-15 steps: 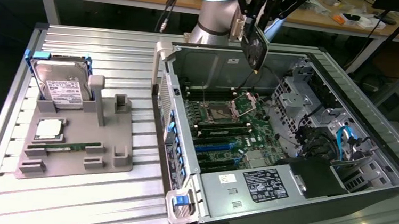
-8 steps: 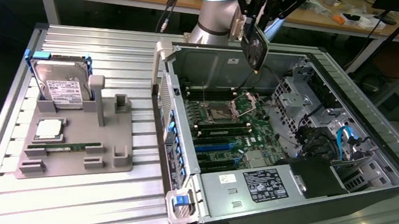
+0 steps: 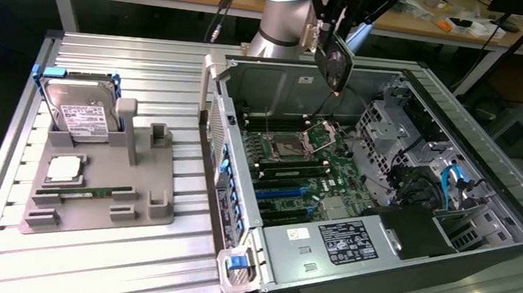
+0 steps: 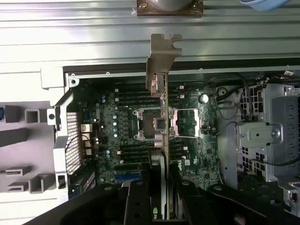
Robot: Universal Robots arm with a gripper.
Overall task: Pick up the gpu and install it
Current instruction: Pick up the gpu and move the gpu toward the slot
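The gpu (image 3: 334,67), a thin black card, hangs on edge in the air above the open computer case (image 3: 242,152). My gripper (image 3: 330,40) is shut on its upper part. In the wrist view the gpu (image 4: 164,117) appears edge-on, with its silver end bracket (image 4: 164,58) at the far end, over the case wall. My black fingers (image 4: 138,201) clamp the card from both sides. Below the card lies the motherboard (image 4: 117,126) with its CPU socket (image 4: 157,124). The card is well above the board and touches nothing.
A grey fixture (image 3: 100,176) on the slatted table at the exterior view's left holds a silver hard drive (image 3: 82,115), a CPU (image 3: 66,167) and a green RAM stick (image 3: 85,192). Inside the case sit a drive cage (image 3: 394,129), blue cables (image 3: 450,182) and a black shroud (image 3: 414,232).
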